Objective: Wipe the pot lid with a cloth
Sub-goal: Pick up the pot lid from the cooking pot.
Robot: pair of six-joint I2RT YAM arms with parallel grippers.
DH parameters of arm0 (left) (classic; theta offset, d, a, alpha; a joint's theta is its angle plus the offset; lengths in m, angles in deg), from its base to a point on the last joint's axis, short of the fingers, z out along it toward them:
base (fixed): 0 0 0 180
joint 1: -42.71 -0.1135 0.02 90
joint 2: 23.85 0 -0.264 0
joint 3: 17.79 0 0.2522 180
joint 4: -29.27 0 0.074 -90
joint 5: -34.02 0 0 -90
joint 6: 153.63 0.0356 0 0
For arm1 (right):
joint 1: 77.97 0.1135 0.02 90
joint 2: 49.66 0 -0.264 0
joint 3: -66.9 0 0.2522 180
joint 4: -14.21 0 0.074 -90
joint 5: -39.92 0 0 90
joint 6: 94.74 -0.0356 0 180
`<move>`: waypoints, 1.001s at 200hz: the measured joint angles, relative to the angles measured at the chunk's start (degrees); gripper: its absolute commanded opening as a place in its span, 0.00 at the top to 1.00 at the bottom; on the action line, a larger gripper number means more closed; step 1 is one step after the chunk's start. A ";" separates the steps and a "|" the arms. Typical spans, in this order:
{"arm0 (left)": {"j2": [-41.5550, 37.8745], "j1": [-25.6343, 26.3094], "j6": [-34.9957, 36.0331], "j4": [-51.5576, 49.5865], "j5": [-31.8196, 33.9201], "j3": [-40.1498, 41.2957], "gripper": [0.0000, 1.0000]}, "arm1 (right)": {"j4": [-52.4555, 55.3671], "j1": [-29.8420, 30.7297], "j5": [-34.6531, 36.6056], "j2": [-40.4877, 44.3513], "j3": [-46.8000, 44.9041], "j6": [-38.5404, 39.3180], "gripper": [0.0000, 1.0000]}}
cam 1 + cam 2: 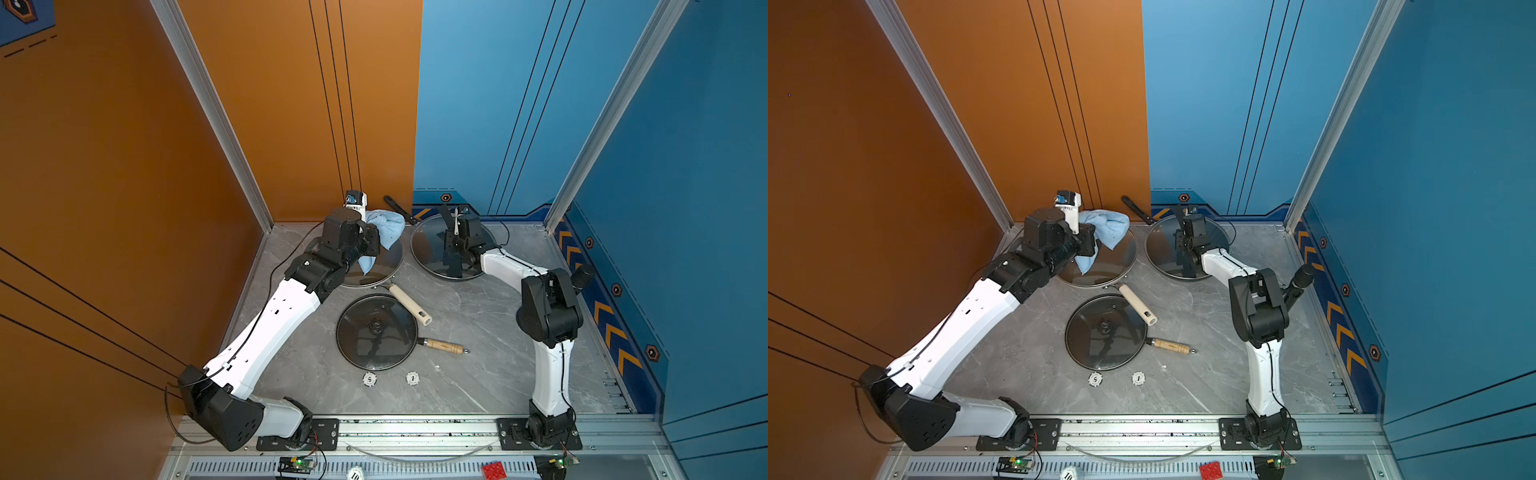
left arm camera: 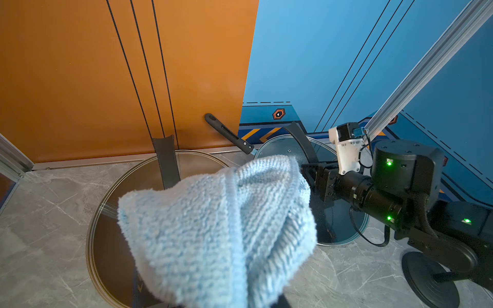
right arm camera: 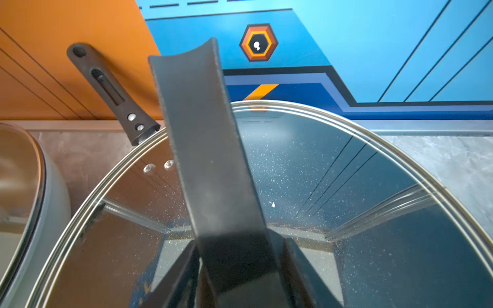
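Left gripper (image 1: 374, 243): pressed together on cloth, held above left-rear lid.
Cloth (image 2: 218, 226): lt-blue, bunched, hung from left gripper; low corner seen at glass of left-rear lid (image 1: 386, 268), contact not determinable.
Right gripper (image 3: 240, 266): fingers set either side of strap handle (image 3: 202, 133) on right-rear lid (image 3: 320, 186); closing, not yet clamped.
Front lid (image 1: 376, 332): seated on pan w/ wood handle, apart from both arms.
Table (image 1: 478, 332): grey marble.
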 measured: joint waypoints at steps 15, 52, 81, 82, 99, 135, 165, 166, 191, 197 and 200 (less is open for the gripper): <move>0.00 0.00 0.13 -0.04 -0.02 0.00 0.83 | -2.21 0.07 -0.13 0.00 -1.11 0.17 0.74; 0.00 -0.02 0.20 -0.24 -0.02 -0.31 0.82 | -6.19 0.07 -0.09 0.11 -3.06 0.57 0.86; 0.00 -0.11 0.37 -0.39 -0.35 -0.33 0.82 | -6.08 0.26 -0.04 0.31 -3.04 0.48 0.90; 0.00 -0.11 0.37 -0.42 -0.37 -0.31 0.82 | -6.05 0.26 -0.04 0.31 -3.04 0.48 0.91; 0.00 -0.35 0.35 -0.63 -0.85 -0.31 0.82 | -3.19 0.22 -0.33 0.31 -1.27 -0.04 0.94; -0.76 -0.94 0.26 0.15 -1.84 1.07 0.80 | 5.75 0.04 -3.34 0.31 3.82 -4.61 0.97; -3.06 -2.45 -1.36 2.89 -3.93 5.77 0.81 | 10.93 -0.52 -8.94 1.33 5.99 -11.23 0.98; -3.17 -2.54 -1.46 3.02 -4.02 6.01 0.81 | 11.06 -0.66 -9.38 1.42 6.08 -11.80 0.98; -4.72 -4.31 -2.69 5.22 -5.35 9.73 0.81 | 11.78 -3.37 -18.34 2.80 6.73 -21.35 0.99; -5.18 -4.70 -2.95 5.60 -5.62 10.47 0.81 | 11.30 -4.20 -20.44 3.13 6.69 -24.00 1.00; -5.40 -4.90 -3.04 5.84 -5.75 10.78 0.80 | 10.69 -4.74 -21.70 3.41 6.54 -25.83 1.00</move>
